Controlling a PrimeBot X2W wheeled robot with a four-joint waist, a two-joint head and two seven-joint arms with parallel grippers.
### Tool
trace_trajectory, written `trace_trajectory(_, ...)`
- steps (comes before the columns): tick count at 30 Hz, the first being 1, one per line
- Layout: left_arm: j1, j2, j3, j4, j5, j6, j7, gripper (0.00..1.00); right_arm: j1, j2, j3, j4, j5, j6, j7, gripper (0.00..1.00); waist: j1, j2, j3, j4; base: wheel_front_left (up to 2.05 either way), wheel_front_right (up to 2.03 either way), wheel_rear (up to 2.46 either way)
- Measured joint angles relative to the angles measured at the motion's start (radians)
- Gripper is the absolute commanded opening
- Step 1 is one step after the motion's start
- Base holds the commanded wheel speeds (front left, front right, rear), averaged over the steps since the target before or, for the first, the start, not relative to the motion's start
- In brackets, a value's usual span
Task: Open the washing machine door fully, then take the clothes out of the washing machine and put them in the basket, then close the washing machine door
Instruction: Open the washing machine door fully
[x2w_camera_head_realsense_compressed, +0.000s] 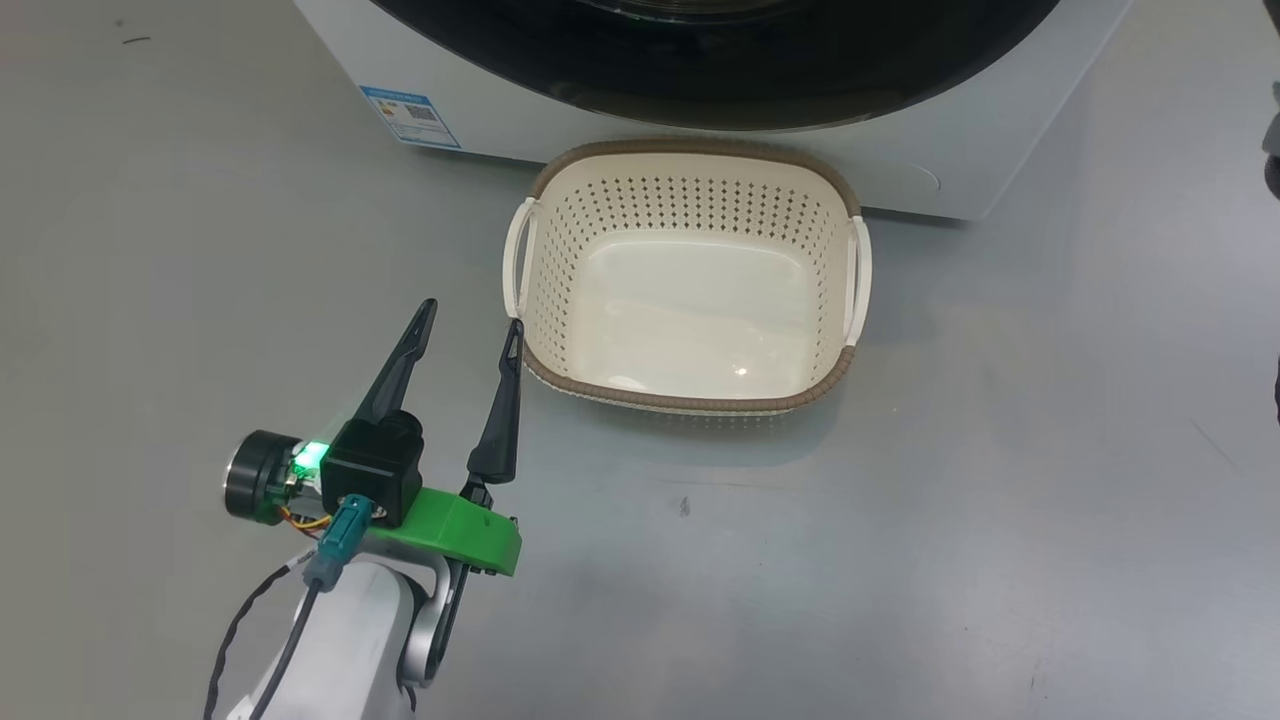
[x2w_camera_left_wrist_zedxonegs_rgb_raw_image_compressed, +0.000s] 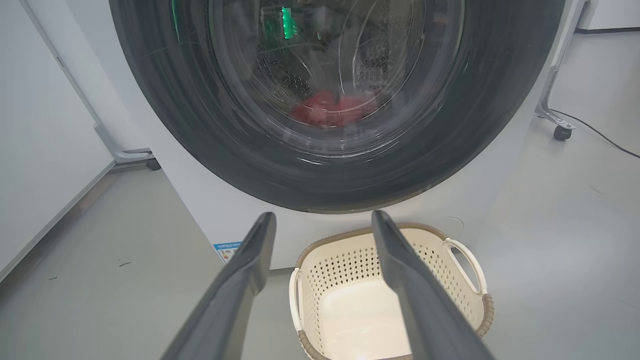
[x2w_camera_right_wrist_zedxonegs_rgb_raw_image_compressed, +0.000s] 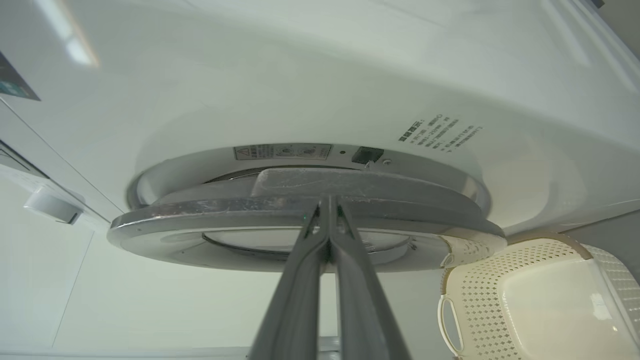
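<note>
Clothes (x2w_camera_left_wrist_zedxonegs_rgb_raw_image_compressed: 331, 109) show red behind the washing machine door (x2w_camera_left_wrist_zedxonegs_rgb_raw_image_compressed: 320, 175), left wrist view.

Grey floor (x2w_camera_head_realsense_compressed: 1050, 520), smooth, a few dark specks. White washing machine (x2w_camera_head_realsense_compressed: 930, 150) stands on it at the far side. Cream perforated basket (x2w_camera_head_realsense_compressed: 690, 200) sits just before its front. Caster leg (x2w_camera_left_wrist_zedxonegs_rgb_raw_image_compressed: 555, 120) beside the machine.

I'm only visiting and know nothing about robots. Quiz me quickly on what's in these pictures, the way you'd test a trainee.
1. True or false: the basket is empty.
2. The left gripper is: A) open, B) shut on fabric, C) holding the basket.
3. Fill in: the clothes behind the washing machine door glass are coloured ____.
Key: 1 true; 2 A; 3 red.
</note>
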Motion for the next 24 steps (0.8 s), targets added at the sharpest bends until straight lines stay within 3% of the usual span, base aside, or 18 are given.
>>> trace_trajectory(9,-0.023,-0.004,-0.013,-0.008,0.000,-0.003,0.000,1.00,-0.148,-0.031,0.024,0.026,-0.013,-0.033,0.042,0.00,0.0000,0.0000,0.047,0.045,0.00,0.00,0.00)
trace_trajectory(24,-0.050,-0.012,-0.032,-0.013,-0.001,-0.011,0.000,1.00,-0.260,-0.039,0.029,0.123,-0.020,-0.052,0.064,0.00,0.0000,0.0000,0.101,0.104,0.00,0.00,0.00)
